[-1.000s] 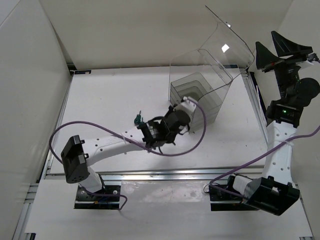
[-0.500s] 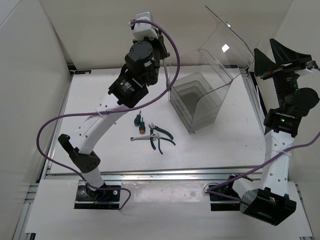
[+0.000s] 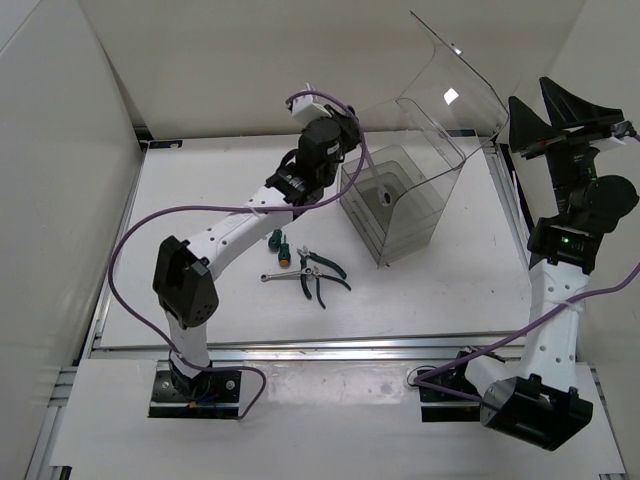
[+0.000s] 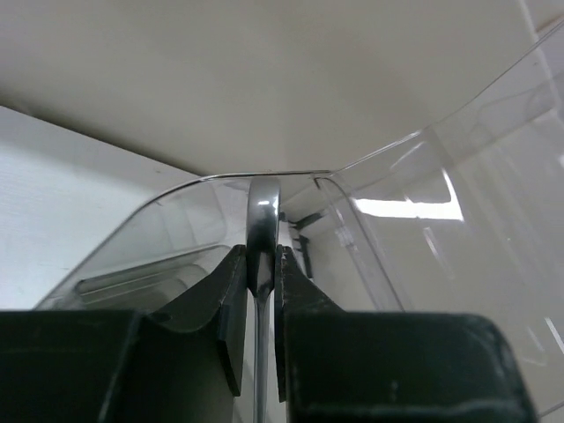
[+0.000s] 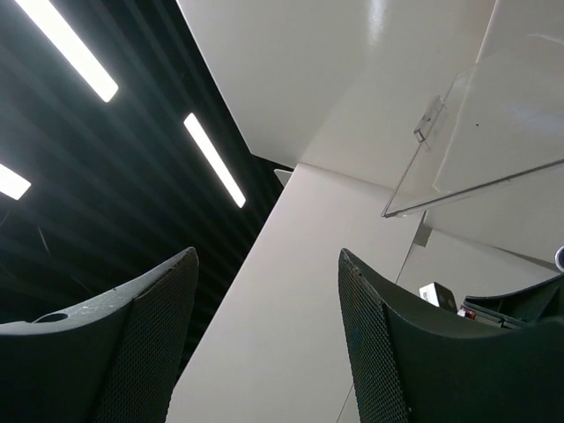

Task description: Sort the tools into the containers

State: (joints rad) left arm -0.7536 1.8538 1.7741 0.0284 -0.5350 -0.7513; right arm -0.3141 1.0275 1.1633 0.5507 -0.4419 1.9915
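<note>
My left gripper is shut on a silver wrench and holds it upright at the left top rim of the tall clear bin. In the left wrist view the wrench stands edge-on between my fingers, with the bin's curved rim just beyond. On the table lie a green screwdriver, an orange screwdriver, a second silver wrench and dark-green-handled pliers. My right gripper is open and empty, raised high at the right, pointing up.
The bin's clear lid stands open, tilted back toward the rear wall; it also shows in the right wrist view. White walls close in the left and back. A metal rail runs along the table's near edge.
A second ago the left arm was low over the tools. It then swung up high near the back wall and has come down to the bin's left rim. The right arm barely moved.
</note>
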